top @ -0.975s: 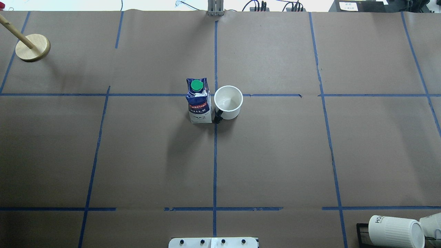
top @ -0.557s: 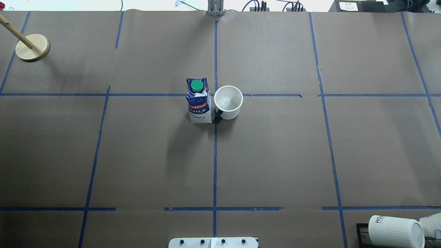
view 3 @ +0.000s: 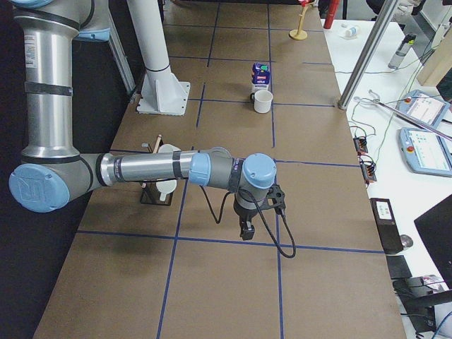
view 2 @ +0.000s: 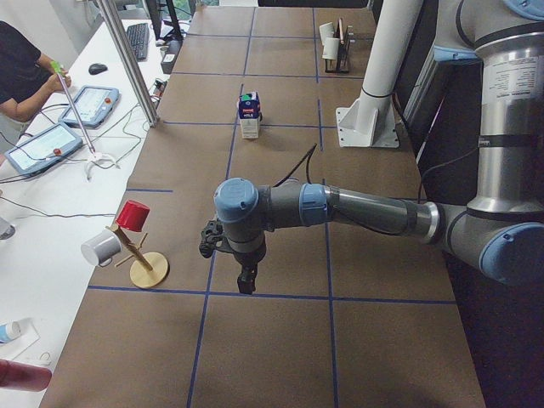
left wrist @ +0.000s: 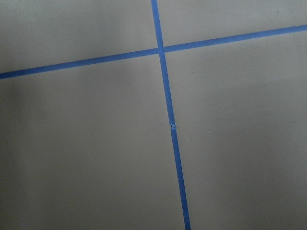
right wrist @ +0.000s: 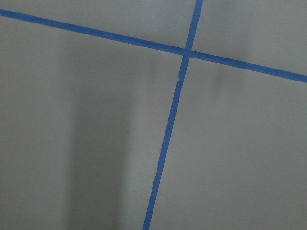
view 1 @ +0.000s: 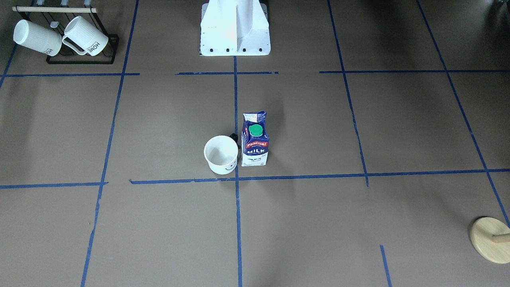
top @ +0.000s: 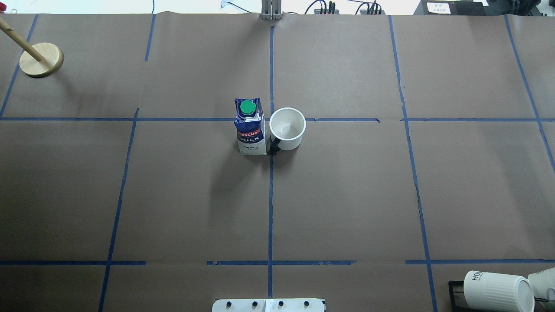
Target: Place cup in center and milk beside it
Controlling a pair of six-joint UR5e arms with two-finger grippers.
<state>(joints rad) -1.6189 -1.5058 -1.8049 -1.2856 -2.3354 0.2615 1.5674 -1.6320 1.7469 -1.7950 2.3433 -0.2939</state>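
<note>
The cup (top: 287,129), a small white mug with a black handle, stands upright right beside the center tape crossing (top: 271,119). Its smiley face shows in the front-facing view (view 1: 220,155). The milk (top: 250,130) stands upright close on the cup's left, on the other side of the tape line, next to the handle; it also shows in the front-facing view (view 1: 255,143). My left gripper (view 2: 246,279) and right gripper (view 3: 246,229) hang over bare paper far from both, near the table's two ends. They show only in the side views, so I cannot tell whether they are open or shut.
A black rack with two ribbed "HOME" mugs (view 1: 59,38) stands near the robot's right side. A wooden peg stand (top: 41,58) stands at the far left corner, holding a red cup and a grey mug (view 2: 127,229). The white robot base (view 1: 235,32) is at the near edge.
</note>
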